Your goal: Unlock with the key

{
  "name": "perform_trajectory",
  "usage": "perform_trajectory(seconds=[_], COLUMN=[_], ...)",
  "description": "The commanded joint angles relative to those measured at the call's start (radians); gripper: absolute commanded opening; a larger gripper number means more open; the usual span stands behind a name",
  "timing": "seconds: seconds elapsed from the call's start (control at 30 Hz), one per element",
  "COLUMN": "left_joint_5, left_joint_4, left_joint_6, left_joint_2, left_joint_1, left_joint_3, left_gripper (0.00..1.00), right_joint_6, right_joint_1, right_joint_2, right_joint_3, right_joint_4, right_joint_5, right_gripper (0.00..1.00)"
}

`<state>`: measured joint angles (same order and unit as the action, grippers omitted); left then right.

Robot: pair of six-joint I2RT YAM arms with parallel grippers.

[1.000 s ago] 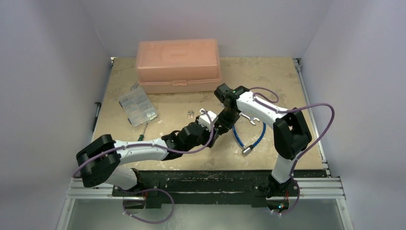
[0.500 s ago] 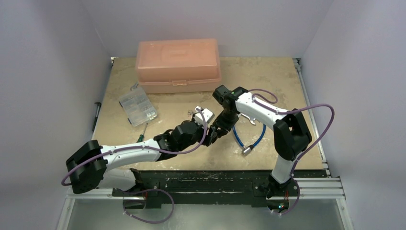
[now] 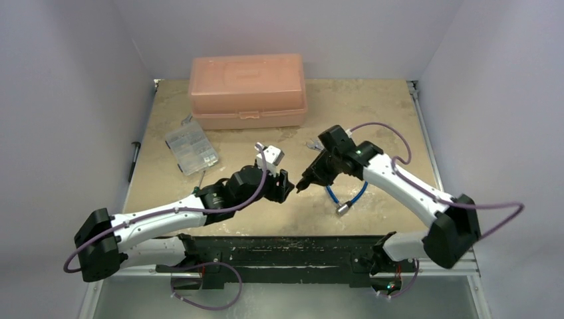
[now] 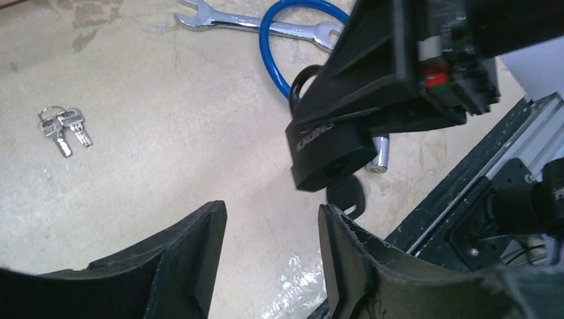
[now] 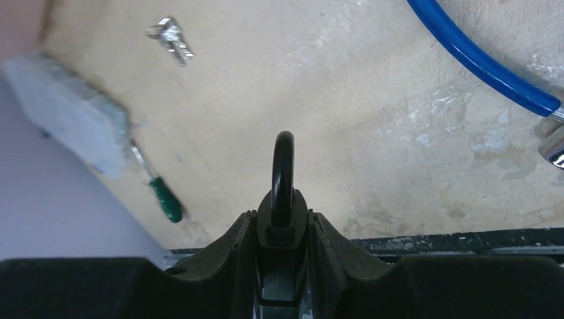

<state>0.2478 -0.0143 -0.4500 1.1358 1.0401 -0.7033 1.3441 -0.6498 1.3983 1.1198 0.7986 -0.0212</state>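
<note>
The left gripper's [image 4: 271, 218] jaws stand spread with nothing between them at the bottom of the left wrist view. The right gripper's [image 5: 282, 226] jaws are pinched on the body of the black padlock [image 4: 330, 154], whose shackle sticks out between them. The key [image 4: 347, 197] shows only its round black head, poking out under the padlock's lower end just right of centre; a bunch of silver keys [image 4: 62, 126] lies at the left, and a wrench [image 4: 226, 22] and blue cable [image 4: 265, 33] lie along the top.
</note>
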Motion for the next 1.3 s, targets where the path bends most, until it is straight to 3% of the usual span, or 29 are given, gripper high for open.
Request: perform_trajectory(seconds=[0.0, 0.13, 0.47, 0.63, 1.27], left_joint_5=[-0.007, -0.081, -0.461, -0.647, -0.886], left_joint_4=[0.072, 0.112, 0.032, -0.119, -0.505], left_joint_6=[-0.113, -0.157, -0.201, -0.284, -0.464], left_joint_2=[-0.083, -0.110, -0.163, -0.197, -0.112], left_joint_1=[-0.033, -0.100, -0.263, -0.328, -0.358], left_joint_3=[-0.039, -0.063, -0.065, -0.025, -0.015], left_gripper=[0.60, 0.67, 0.74, 0.75, 0.69], right_joint_6=[0.000, -0.083, -0.257, -0.294, -0.344], right_joint_1=[-0.001, 0.000, -0.001, 0.000, -0.001], right_joint_2=[-0.176, -0.269, -0.486, -0.592, -0.639], right_joint_3=[-0.078, -0.134, -0.300, -0.408, -0.436], right_joint_4=[-0.254, -0.372, -0.745, -0.988, -1.348], right_joint_5=[0.075, 0.084, 0.006, -0.054, -0.341], right_gripper=[0.00, 0.00, 0.00, 0.00, 0.00])
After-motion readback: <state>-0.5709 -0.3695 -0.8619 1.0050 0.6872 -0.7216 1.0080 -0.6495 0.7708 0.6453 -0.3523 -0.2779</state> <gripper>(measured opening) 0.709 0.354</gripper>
